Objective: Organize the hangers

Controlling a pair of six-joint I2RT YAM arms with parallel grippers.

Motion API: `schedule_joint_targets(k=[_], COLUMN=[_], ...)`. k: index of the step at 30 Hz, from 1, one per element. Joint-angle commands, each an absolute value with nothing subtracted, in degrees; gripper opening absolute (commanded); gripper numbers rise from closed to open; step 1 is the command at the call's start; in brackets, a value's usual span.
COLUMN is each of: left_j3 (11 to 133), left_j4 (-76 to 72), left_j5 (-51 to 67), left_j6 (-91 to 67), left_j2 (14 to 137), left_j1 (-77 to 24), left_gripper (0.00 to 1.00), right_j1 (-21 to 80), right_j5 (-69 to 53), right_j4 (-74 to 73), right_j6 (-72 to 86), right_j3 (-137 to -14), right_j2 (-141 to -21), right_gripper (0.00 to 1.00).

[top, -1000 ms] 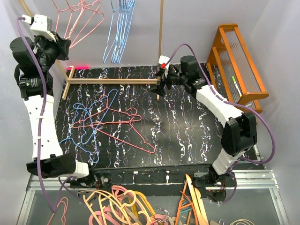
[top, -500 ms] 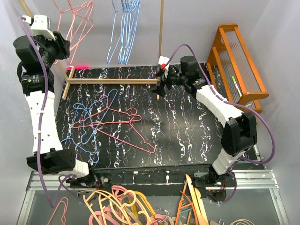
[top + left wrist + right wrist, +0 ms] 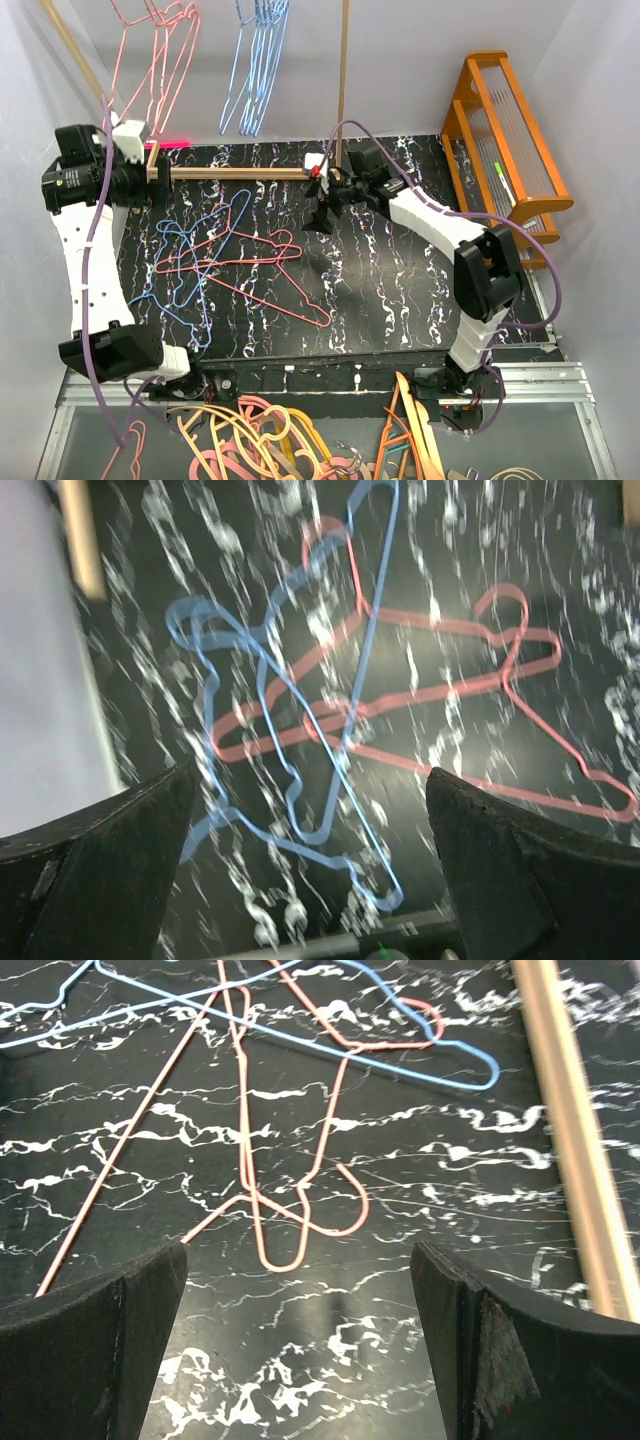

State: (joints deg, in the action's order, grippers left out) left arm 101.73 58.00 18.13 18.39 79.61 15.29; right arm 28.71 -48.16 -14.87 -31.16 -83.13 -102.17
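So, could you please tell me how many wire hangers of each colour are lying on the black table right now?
Pink-red hangers: 2
Light blue hangers: 2
Total: 4 (they lie tangled, so I counted by their hooks)

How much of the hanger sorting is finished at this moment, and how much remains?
Done: several pink wire hangers and light blue wire hangers hang at the back, grouped by colour. In hand: nothing; the left gripper and right gripper are both open and empty. Left: a mixed pink and blue tangle lies on the black marbled table.
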Motion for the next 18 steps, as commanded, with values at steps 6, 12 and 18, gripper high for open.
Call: schedule_joint_targets(k=[6,12,18], left_j3=[94.0,92.4,83.8], left_j4=[77.9,80.5,73.5], left_j5=[29.5,24.6,19.3], left_j6=[13.9,22.4,25.2], left_j2=[81.1,86.0,87.5], left_j1=[24.7,24.8,24.5], left_gripper=[0.97,0.97,0.93], right_j1=[30.0,32.1,34.9], right_j5=[-54.1,-54.8,-53.8], right_j4=[-11.5,-13.5,-10.0], right_j6=[-28.5,-31.7,-29.6], right_j3=[-86.1,-87.8,-86.4], right_j2=[-107.2,-111.6,-111.7], right_gripper=[0.98,0.98,0.99])
